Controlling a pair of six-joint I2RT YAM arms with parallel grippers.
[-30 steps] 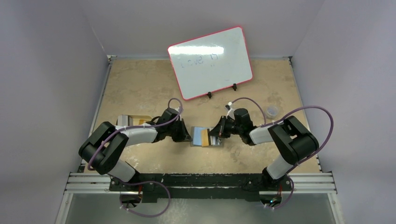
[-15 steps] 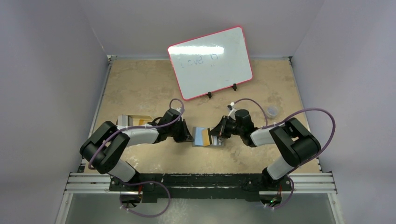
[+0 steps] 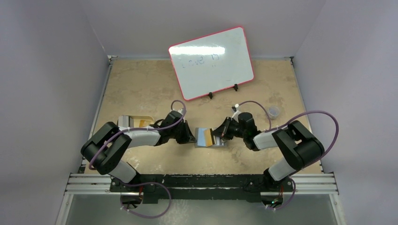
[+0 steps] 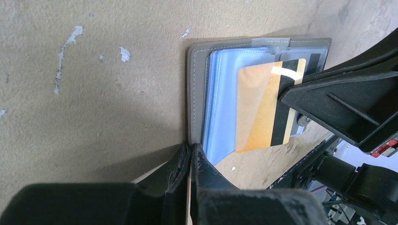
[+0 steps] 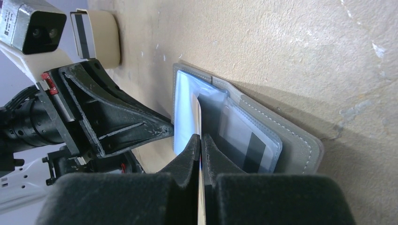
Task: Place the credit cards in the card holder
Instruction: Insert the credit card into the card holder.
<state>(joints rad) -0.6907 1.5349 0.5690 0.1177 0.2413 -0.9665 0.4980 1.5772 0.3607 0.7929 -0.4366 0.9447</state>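
Though the top view hides the fingertips, left gripper (image 4: pixel 191 150) closed at the open card holder's (image 4: pixel 196 93) edge, grip unclear, orange credit card (image 4: pixel 259 110) over its blue pockets, edge-on from the right wrist, pinched by the right gripper (image 5: pixel 201 140).

1. Left arm (image 3: pixel 141 137) folded low, elbow out, forearm reaching in toward the centre, left gripper (image 3: pixel 190 137) pinched tight
2. Right arm (image 3: pixel 265 139) mirrors it, right gripper (image 3: pixel 217 134) clamped on a credit card (image 4: pixel 258 108)
3. Fingertips face each other, close, not touching
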